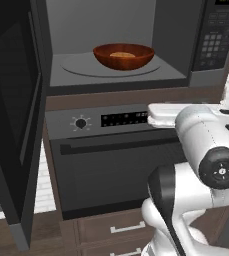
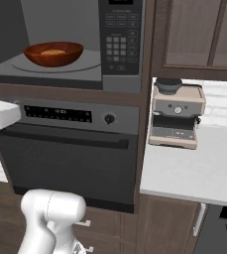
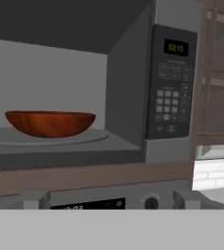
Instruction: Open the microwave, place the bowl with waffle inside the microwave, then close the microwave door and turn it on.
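Observation:
The microwave (image 1: 206, 75) stands open, and its door (image 1: 11, 125) is swung out to the left. Inside, the reddish-brown bowl (image 1: 123, 56) sits on the round turntable (image 1: 81, 67) with the tan waffle (image 1: 122, 54) in it. The right base view gives the same bowl (image 2: 53, 53) and waffle (image 2: 53, 51) left of the keypad (image 2: 119, 39). In the hand view the bowl (image 3: 50, 123) shows side-on and its rim hides the waffle. My gripper (image 3: 111, 200) is open and empty, in front of the microwave at the height of the oven's control panel, apart from the bowl.
A black oven (image 1: 111, 165) with a knob (image 1: 80, 123) and a bar handle sits right under the microwave. A coffee machine (image 2: 177, 116) stands on the light counter (image 2: 194, 168) to the right. Wooden drawers (image 1: 126, 227) lie below the oven.

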